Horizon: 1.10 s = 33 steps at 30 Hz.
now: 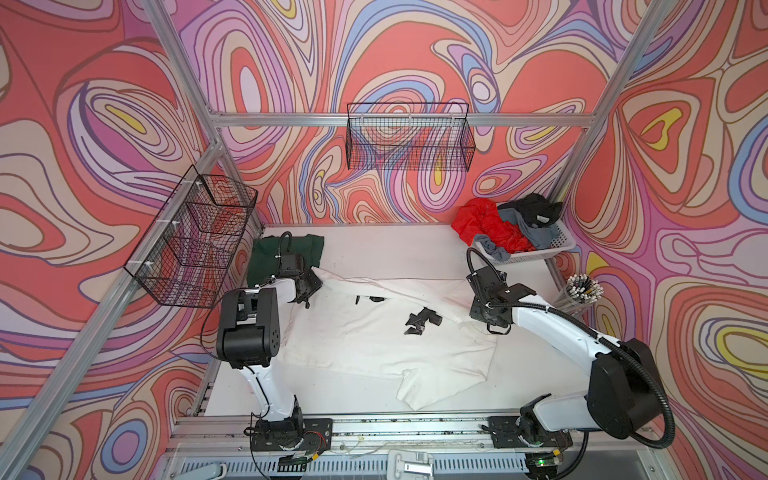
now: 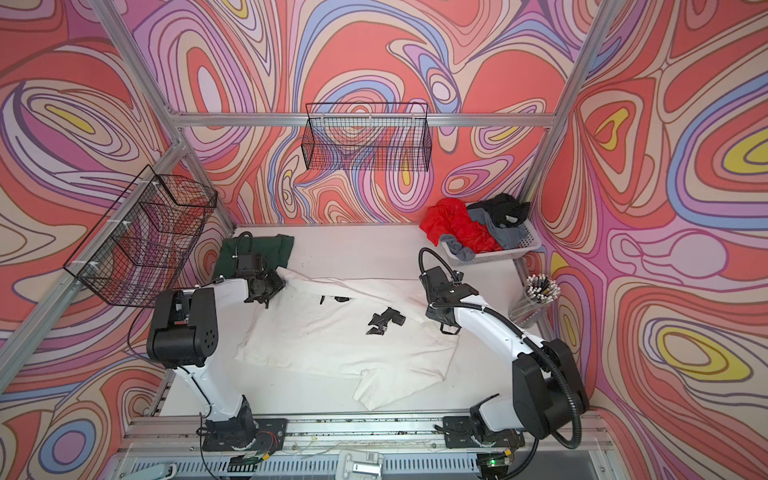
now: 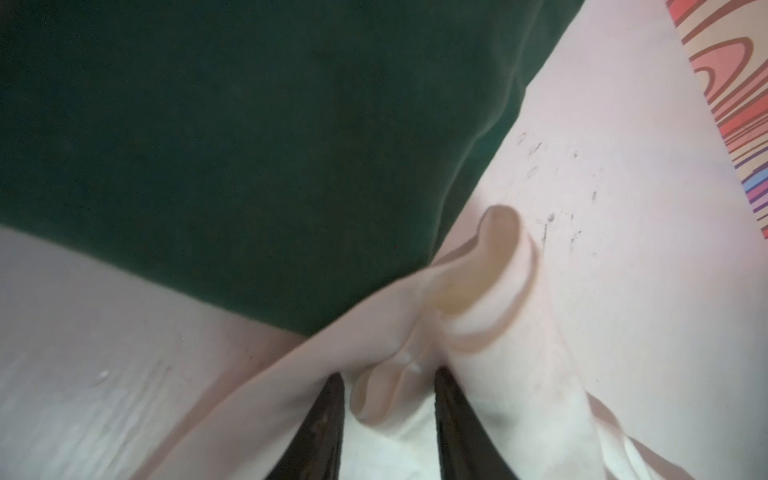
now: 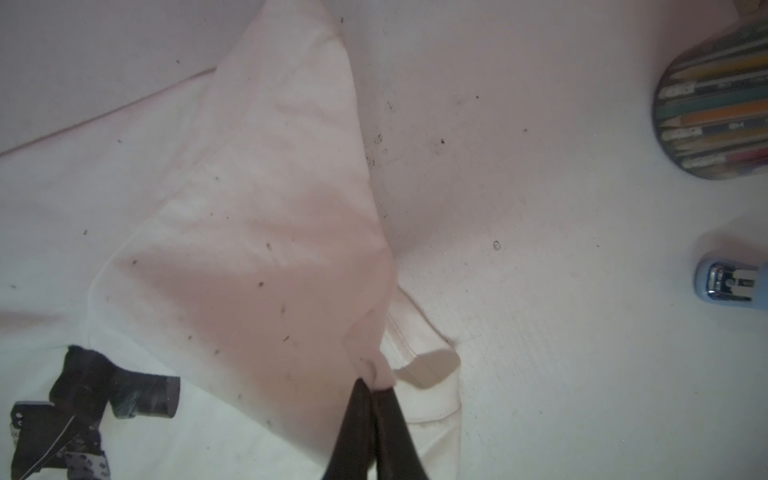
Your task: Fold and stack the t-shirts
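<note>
A white t-shirt (image 1: pixel 374 340) (image 2: pixel 332 336) with a black print lies spread over the middle of the table. My left gripper (image 1: pixel 313 282) (image 3: pixel 388 390) is at its far left corner, jaws apart around a bunched fold of the white cloth (image 3: pixel 386 399). My right gripper (image 1: pixel 484 322) (image 4: pixel 374 388) is shut on the shirt's right edge (image 4: pixel 249 249), lifting a flap. A raised crease runs between the two grippers. A dark green t-shirt (image 1: pixel 266 257) (image 3: pixel 249 145) lies folded at the back left, just beyond the left gripper. Red (image 1: pixel 482 224), grey (image 1: pixel 536 237) and black (image 1: pixel 536 208) t-shirts are heaped in the basket.
The white perforated basket (image 1: pixel 557 245) stands at the back right corner. A cup of pencils (image 1: pixel 582 289) (image 4: pixel 715 112) stands by the right edge, with a small blue and metal object (image 4: pixel 727 282) near it. Black wire baskets hang on the back wall (image 1: pixel 409 137) and left wall (image 1: pixel 195 241).
</note>
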Motion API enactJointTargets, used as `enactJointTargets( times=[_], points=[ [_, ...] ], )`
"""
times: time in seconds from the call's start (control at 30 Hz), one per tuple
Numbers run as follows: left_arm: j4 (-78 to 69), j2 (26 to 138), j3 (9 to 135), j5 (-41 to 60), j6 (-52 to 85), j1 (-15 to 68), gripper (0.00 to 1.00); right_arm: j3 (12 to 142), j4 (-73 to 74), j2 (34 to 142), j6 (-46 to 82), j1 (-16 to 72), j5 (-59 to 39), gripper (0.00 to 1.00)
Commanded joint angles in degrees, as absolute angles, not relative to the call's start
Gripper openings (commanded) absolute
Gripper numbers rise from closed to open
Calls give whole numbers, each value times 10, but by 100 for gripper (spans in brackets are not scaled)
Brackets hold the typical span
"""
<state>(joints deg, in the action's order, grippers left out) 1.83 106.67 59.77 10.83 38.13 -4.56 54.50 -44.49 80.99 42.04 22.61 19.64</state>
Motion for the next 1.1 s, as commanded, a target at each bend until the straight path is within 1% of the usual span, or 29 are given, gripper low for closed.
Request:
enactJointTargets(
  times=[0.0,0.03,0.17,0.23,0.3,0.37,0.53,0.77,1.07],
  points=[
    [16,1077,609,116,379,-47,33,542,-447,817,427,228,200,0],
    [16,1078,610,117,377,-47,33,544,-447,818,426,229,200,0],
    [18,1082,615,128,371,-47,26,545,-449,819,426,229,204,0],
    [15,1080,612,133,371,-47,17,547,-449,819,427,229,205,0],
    [14,1074,609,134,371,-47,6,550,-450,818,425,229,204,0],
    [18,1066,610,133,371,-47,1,554,-452,818,425,229,207,0],
    [29,1035,611,126,369,-48,0,572,-462,815,422,229,214,0],
    [32,992,608,124,374,-58,0,613,-489,813,411,228,249,0],
    [35,980,605,142,383,-78,0,642,-509,808,400,229,257,0]
  ],
)
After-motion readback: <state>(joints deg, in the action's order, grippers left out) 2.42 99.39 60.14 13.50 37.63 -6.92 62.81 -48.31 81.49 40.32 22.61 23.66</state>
